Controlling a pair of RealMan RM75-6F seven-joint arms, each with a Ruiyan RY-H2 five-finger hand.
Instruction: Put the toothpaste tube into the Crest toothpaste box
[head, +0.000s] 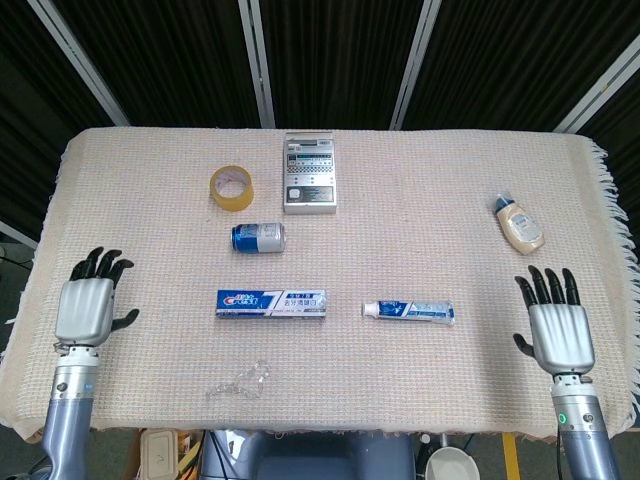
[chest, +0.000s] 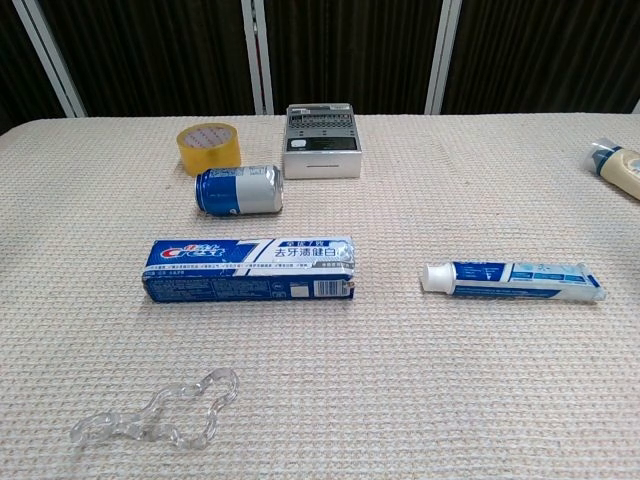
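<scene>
Toothpaste tube outside Crest box

A cloth-covered table carries toothpaste box, toothpaste tube, can, tape roll, calculator, bottle.
</scene>
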